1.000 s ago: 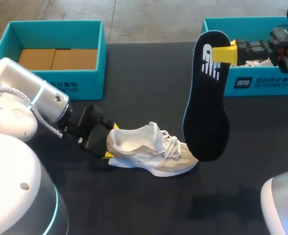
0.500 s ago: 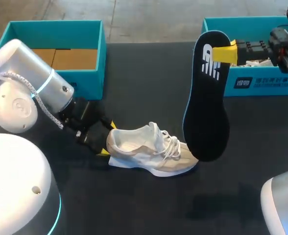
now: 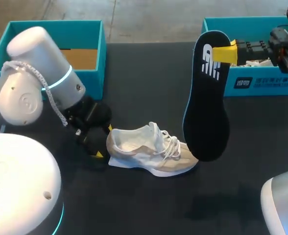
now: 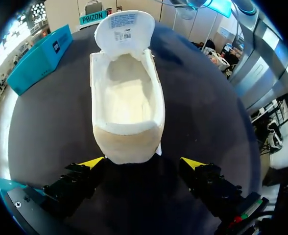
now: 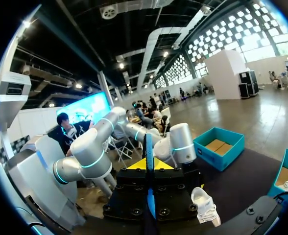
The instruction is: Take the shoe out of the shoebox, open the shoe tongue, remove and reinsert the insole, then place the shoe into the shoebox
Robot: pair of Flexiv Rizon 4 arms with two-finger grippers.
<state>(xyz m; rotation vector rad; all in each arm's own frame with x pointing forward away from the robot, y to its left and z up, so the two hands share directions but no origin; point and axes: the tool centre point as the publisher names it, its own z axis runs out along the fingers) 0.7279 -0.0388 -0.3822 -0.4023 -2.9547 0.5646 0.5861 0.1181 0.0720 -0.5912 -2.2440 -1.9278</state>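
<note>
A white and beige sneaker (image 3: 151,152) lies on its sole on the black table, toe pointing right. In the left wrist view the shoe (image 4: 127,98) has its tongue (image 4: 122,27) folded forward, and the inside shows bare. My left gripper (image 3: 104,142) stands open at the heel, one yellow tip on each side of it (image 4: 143,162). Above the toe hangs the black insole (image 3: 206,98), with my right gripper (image 3: 227,53) shut on its upper end. In the right wrist view the insole (image 5: 147,142) shows edge-on between the yellow tips of that gripper (image 5: 148,165).
A teal shoebox (image 3: 261,83) stands at the back right, behind the right gripper. Another teal box (image 3: 87,81) with brown cardboard inside stands at the back left, close behind my left arm. Bare black table lies in front of the shoe.
My left arm's upper links have swung up and to the right, and its gripper has drawn back slightly from the heel. The right arm, the insole and the shoe have not moved.
</note>
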